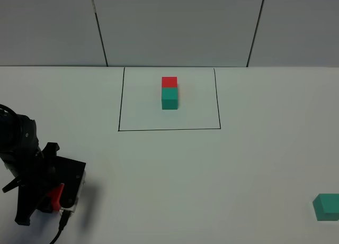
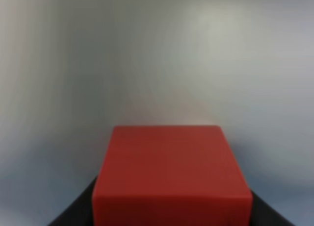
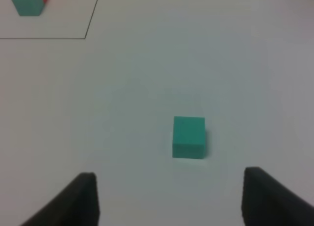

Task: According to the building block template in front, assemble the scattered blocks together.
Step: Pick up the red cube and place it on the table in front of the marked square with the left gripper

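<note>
Already the red cube (image 2: 169, 172) sits clamped in the left pincer (image 2: 174, 206), gripped but not yet joined. The teal cube (image 3: 189, 137) lies untouched on the bench (image 1: 212, 175) just ahead of the right pincer (image 3: 169, 174), whose fingers are spread wide. The template (image 1: 169, 93) stands well beyond both, so the whole assembly is yet to do.

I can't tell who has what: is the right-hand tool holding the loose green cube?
No, the green cube lies untouched ahead of the right tool, which stands wide open.
</note>
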`<state>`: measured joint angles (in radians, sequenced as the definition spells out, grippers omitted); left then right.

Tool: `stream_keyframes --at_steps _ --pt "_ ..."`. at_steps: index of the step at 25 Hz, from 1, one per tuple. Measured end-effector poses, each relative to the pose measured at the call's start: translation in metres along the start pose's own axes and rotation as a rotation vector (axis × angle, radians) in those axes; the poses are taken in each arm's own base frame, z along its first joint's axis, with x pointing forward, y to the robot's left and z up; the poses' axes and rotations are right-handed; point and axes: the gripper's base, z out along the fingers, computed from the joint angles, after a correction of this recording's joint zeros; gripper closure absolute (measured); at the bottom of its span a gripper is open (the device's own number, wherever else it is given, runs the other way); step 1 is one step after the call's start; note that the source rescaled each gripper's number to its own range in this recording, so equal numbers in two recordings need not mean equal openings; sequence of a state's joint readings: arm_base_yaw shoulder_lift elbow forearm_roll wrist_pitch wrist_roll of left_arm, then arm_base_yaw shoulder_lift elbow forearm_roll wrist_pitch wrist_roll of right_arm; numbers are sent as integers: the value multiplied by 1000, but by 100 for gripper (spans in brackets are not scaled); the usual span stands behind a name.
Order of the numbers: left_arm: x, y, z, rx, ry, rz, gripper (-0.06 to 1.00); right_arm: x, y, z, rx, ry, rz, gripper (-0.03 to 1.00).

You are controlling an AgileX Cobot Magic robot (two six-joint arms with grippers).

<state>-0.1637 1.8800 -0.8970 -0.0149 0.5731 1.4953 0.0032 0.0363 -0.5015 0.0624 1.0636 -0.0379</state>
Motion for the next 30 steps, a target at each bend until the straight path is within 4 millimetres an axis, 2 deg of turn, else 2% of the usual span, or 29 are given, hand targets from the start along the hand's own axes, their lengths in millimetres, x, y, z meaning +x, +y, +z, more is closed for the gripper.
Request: stream_keyframes --at_steps 17,22,30 --pt "-1 1 -1 -10 -14 -17 94 0 0 0 0 0 0 40" --pt "-8 2 -5 -7 -86 -103 94 0 0 0 0 0 0 40" --pt "-31 21 -27 -33 -112 -137 94 0 0 0 0 0 0 40"
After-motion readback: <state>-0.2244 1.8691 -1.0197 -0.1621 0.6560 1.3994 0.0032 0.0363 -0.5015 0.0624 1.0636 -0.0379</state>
